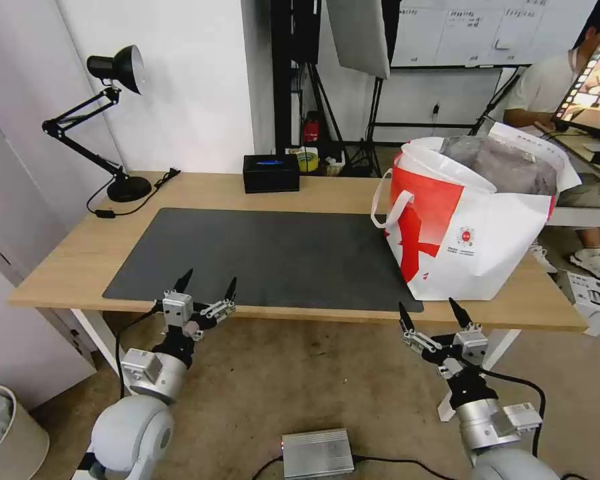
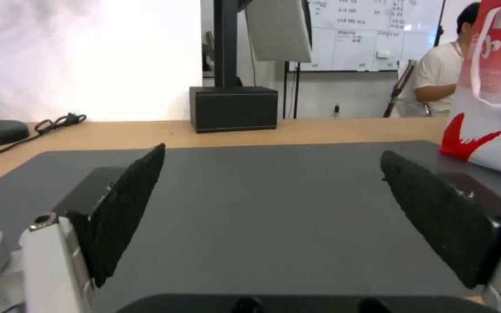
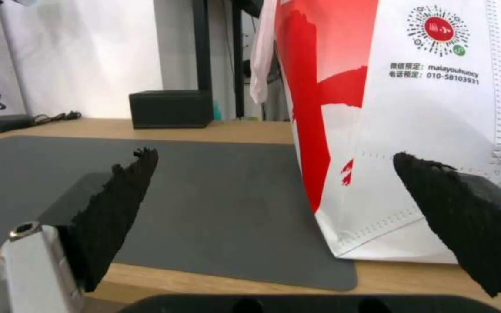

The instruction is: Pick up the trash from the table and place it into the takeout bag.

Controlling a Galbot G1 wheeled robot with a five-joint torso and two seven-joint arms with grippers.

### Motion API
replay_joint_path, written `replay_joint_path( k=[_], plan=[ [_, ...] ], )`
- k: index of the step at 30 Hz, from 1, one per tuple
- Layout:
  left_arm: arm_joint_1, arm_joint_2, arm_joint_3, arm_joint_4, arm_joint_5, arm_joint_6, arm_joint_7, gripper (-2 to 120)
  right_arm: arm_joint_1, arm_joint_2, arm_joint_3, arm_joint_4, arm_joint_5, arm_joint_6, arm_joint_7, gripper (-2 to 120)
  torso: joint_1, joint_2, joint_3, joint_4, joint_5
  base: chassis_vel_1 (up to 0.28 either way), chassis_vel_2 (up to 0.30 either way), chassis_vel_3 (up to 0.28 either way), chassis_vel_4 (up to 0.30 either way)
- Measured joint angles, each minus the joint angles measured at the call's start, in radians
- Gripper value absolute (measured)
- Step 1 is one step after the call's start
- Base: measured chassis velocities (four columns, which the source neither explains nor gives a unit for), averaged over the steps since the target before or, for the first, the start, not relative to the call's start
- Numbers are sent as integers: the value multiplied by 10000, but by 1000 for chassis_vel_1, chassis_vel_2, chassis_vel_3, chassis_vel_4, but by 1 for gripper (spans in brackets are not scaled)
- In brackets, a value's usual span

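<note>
The takeout bag (image 1: 473, 227) stands upright on the right end of the table (image 1: 200, 193), white with red panels, its mouth open and crumpled grey-silver material showing inside. No trash lies on the dark grey mat (image 1: 267, 257). My left gripper (image 1: 207, 285) hangs open at the table's near edge, in front of the mat's left part. My right gripper (image 1: 429, 308) hangs open just in front of the bag's near lower corner. Both hold nothing. In the wrist views the left gripper (image 2: 271, 167) faces the bare mat (image 2: 262, 204) and the right gripper (image 3: 274, 161) faces the bag (image 3: 424, 121).
A black desk lamp (image 1: 107, 113) with its cord stands at the table's back left. A black rectangular box (image 1: 271, 173) sits at the back centre. A silver box (image 1: 317, 453) lies on the floor. A person sits behind the bag at the right.
</note>
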Motion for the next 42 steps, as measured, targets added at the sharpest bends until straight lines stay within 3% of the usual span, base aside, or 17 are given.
replay_joint_path(
  k=[15, 42],
  plan=[
    [351, 39, -204, 252, 6, -527, 343, 100, 0, 0, 0, 0, 0, 0, 0, 100, 0, 0, 0, 0, 0, 0, 0, 0, 0],
    [350, 113, -266, 276, 100, -514, 440, 100, 0, 0, 0, 0, 0, 0, 0, 100, 0, 0, 0, 0, 0, 0, 0, 0, 0]
  ],
)
